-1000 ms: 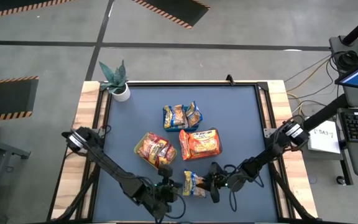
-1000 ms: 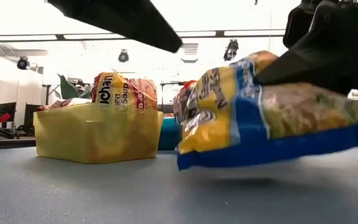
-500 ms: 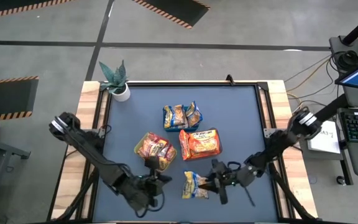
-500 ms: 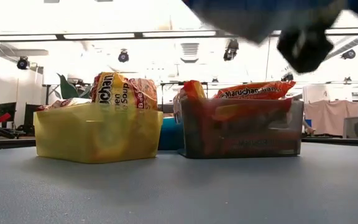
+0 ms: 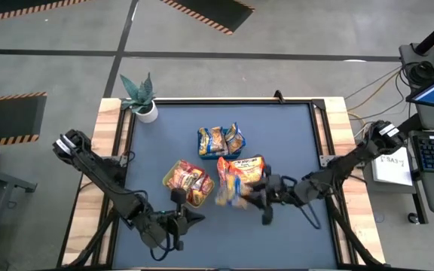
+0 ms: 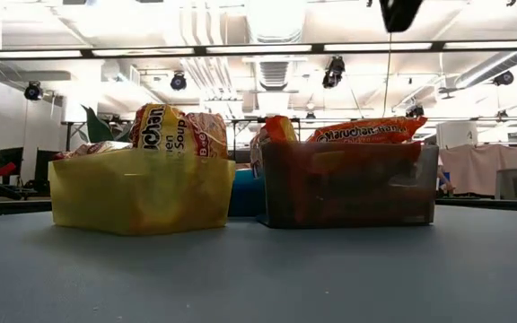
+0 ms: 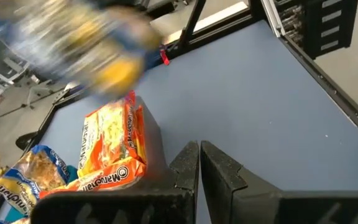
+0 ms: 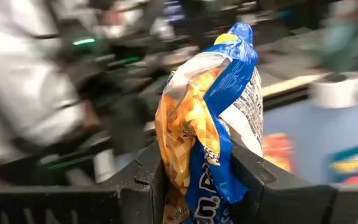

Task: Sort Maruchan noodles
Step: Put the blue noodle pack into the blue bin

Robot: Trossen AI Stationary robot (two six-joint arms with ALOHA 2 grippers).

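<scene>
1. Blue-and-yellow pkt (image 8: 207, 124) is pinched in my right gripper (image 8: 197, 174), jaws clamped on its lower end; pkt stands up out of the jaws, most of it unsupported; in the high view it hangs above the black tray (image 5: 256, 183), not yet in any tray.
2. Risk, as I judge it: grip sits on one end of a crinkly slippery wrapper; a quick swing or stop could let it slide out & drop on the table (image 5: 292, 135) or into the wrong tray.
3. Right below me is the orange pkts (image 5: 247, 172) pile in the black tray; letting go here = mis-sort, since the blue tray (image 5: 221, 143) w/ matching blue-yellow pkts (image 5: 218, 138) lies farther on, toward the plant (image 5: 140, 96).
4. Blue tray looks full already; pkts stand up over its rim; coming in low could knock one out, or my pkt could perch on top & slip off.
5. Yellow tray (image 6: 140, 190) w/ its red-orange pkts (image 5: 188, 179) sits just beside the black one; a wide sweep could clip its upright pkts.
6. My left gripper (image 7: 199, 163) is pressed together, holding nothing, raised near the table's front edge, by the yellow tray; if it lifts while I cross, arms could foul each other.
</scene>
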